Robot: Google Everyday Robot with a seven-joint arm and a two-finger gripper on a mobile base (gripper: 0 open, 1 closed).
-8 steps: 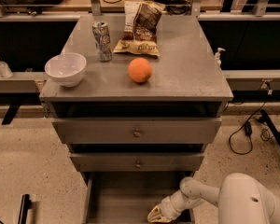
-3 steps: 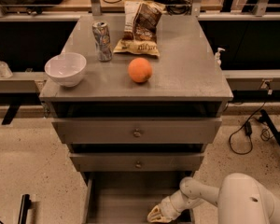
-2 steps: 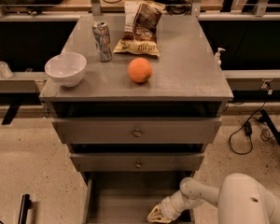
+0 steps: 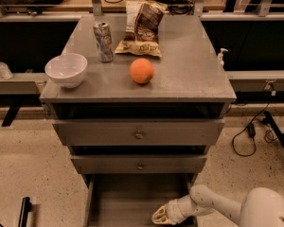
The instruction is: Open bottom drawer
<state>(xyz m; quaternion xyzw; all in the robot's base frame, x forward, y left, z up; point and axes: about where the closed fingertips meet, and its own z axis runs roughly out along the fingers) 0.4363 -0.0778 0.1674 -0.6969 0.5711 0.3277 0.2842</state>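
The bottom drawer (image 4: 128, 197) is pulled out, and the gripper (image 4: 164, 215) is low over its right side.
The drawer is the lowest one in the grey cabinet (image 4: 199, 86), under two other drawers (image 4: 109, 134) (I cannot tell if the gripper is open or closed). On top sit a white bowl (image 4: 66, 69), a can (image 4: 103, 41), a chip bag (image 4: 142, 28) and an orange (image 4: 141, 70).

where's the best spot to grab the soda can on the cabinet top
Probably its mid-body, coming from the front: the can stands upright, a plain cylinder, with the chip bag close on one side and the bowl further off. The tool is low at the open bottom drawer, far from it.
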